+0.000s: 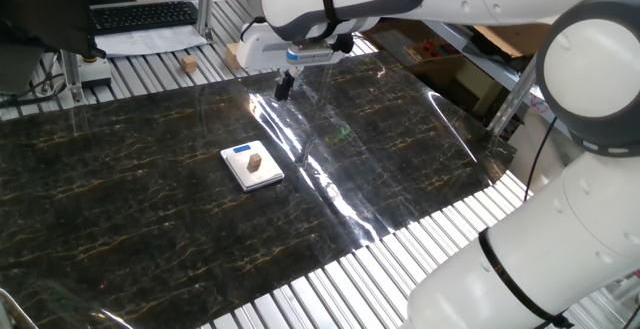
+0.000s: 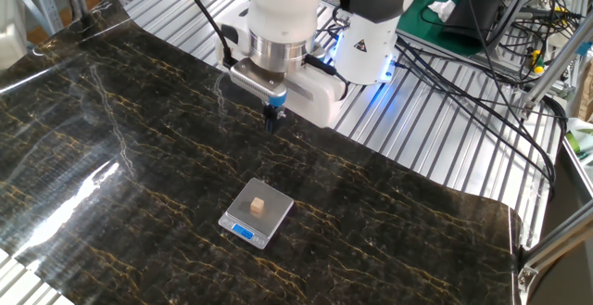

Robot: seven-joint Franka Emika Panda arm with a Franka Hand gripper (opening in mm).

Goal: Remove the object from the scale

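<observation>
Object [image 1: 256, 156]: matt tan wood. Scale [image 2: 271, 215]: smooth silvery plate. Mat [image 1: 120, 199]: glossy dark marble-look sheet. Table [image 2: 435, 147]: ribbed metal.

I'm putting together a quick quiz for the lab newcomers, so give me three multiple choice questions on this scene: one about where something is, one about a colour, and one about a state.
1. Where is the tiny wooden cube?
A. on the scale's plate
B. on the dark mat beside the scale
C. between the jaws

2. What colour is the strip at one end of the scale?
A. red
B. blue
C. green

3. How does the gripper stand relative to the cube?
A. clamped on it
B. resting on the scale
C. up in the air, apart from it, holding nothing

Answers:
1 A, both views show the cube sitting on the plate.
2 B, the strip at the scale's end shows blue in both views.
3 C, the gripper hangs above the dark mat, well away from the scale, with nothing between the jaws.
</observation>
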